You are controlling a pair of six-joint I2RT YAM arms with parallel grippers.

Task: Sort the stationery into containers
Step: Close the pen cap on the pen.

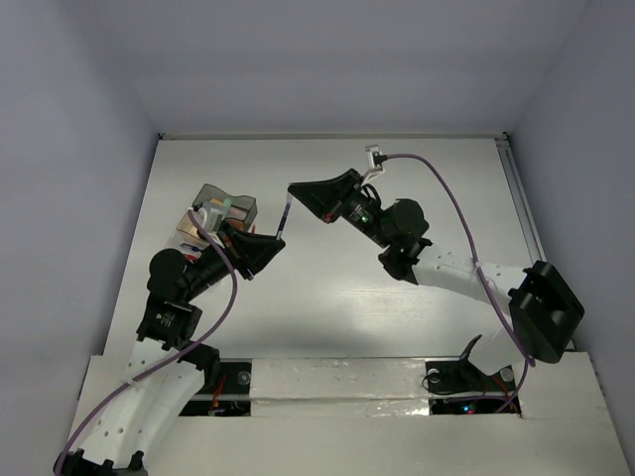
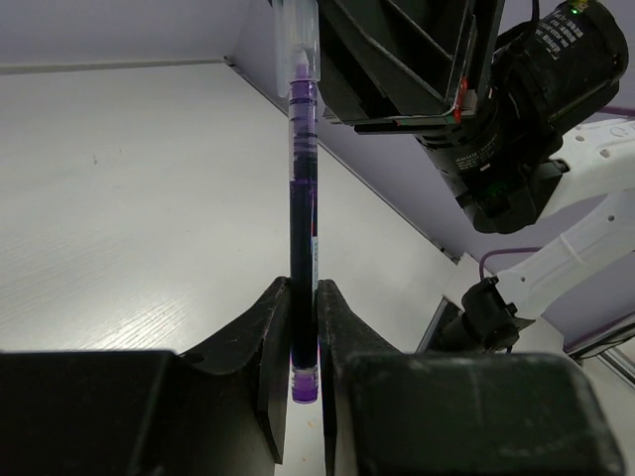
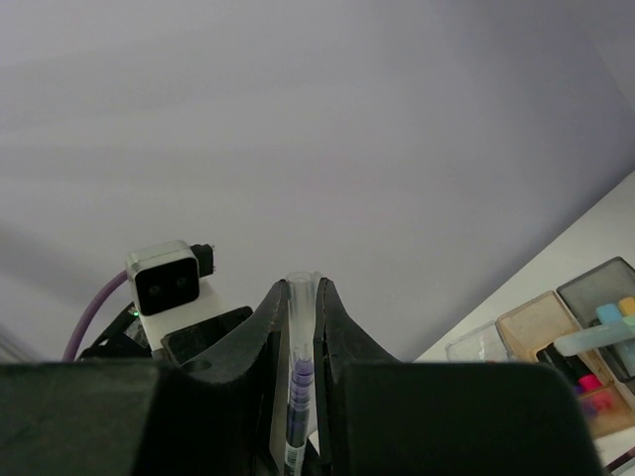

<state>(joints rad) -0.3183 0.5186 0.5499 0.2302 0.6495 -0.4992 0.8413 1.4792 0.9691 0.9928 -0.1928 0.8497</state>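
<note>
A thin purple pen (image 1: pixel 284 214) with a clear cap is held between both grippers above the table. My left gripper (image 1: pixel 278 242) is shut on its purple-tipped tail end, as the left wrist view (image 2: pixel 304 290) shows, with the pen (image 2: pixel 303 169) running up to the other gripper. My right gripper (image 1: pixel 292 188) is shut on the clear cap end, seen in the right wrist view (image 3: pixel 301 290) with the pen (image 3: pixel 300 382) between its fingers. The clear-grey and tan containers (image 1: pixel 224 209) stand behind my left gripper. The right wrist view shows them (image 3: pixel 536 322) holding a pale-blue highlighter (image 3: pixel 595 337) and a pink item (image 3: pixel 590 382).
The white table (image 1: pixel 327 297) has walls at the back and both sides. A metal rail (image 1: pixel 520 203) runs along its right edge. My left arm partly covers the containers in the top view.
</note>
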